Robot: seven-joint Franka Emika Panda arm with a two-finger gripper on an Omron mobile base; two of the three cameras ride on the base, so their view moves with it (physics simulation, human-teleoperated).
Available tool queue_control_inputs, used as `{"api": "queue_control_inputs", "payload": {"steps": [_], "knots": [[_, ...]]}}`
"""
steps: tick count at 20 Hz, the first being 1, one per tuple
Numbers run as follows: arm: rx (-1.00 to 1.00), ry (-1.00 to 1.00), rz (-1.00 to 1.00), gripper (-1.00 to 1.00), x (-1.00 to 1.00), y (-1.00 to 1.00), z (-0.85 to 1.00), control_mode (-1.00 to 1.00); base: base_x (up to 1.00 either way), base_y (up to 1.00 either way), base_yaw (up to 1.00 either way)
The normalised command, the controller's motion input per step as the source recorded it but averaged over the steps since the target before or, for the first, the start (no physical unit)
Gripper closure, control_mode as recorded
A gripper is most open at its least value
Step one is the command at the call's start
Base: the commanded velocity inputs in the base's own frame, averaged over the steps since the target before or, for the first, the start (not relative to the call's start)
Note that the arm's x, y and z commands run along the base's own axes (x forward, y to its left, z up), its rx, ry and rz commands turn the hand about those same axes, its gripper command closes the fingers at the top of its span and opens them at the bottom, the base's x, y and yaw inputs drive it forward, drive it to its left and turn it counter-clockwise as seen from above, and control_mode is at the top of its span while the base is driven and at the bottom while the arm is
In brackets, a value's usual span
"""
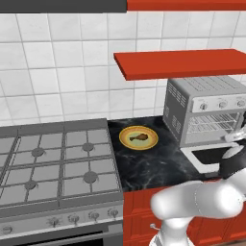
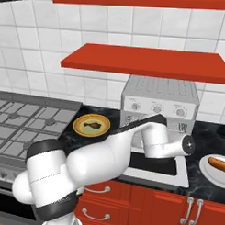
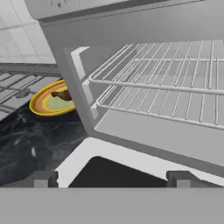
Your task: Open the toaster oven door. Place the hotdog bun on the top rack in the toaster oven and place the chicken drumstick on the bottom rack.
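On the black counter (image 1: pixel 158 166), the toaster oven door (image 3: pixel 131 168) lies flat just under the spread-apart end effector (image 3: pixel 111 178).

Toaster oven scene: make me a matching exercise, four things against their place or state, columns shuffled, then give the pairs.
Things:
1. door
2. drumstick
3. hotdog bun
4. end effector

Places or states:
A. on the yellow plate beside the stove
B. folded down flat, open
C. open, over the door
D. on a white plate right of the oven

Pairs: 1-B, 2-A, 3-D, 4-C
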Motion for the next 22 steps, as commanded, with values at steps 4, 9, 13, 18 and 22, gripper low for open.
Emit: {"api": "queue_control_inputs", "payload": {"steps": [4,9,13,18,22], "knots": [[0.17,-0.25,0.02,-1.0,0.15,0.0,-0.16,-1.0,0.0,0.0,0.0],[0.15,-0.21,0.0,-1.0,0.22,0.0,-0.23,-1.0,0.0,0.0,0.0],[0.11,-0.12,0.0,-1.0,0.43,0.0,-0.03,-1.0,0.0,0.0,0.0],[0.04,-0.14,0.0,-1.0,0.04,-0.09,-0.01,-1.0,0.0,0.0,0.0],[0.01,-0.11,0.0,-1.0,0.04,-0.16,-0.15,-1.0,0.0,0.0,0.0]]}}
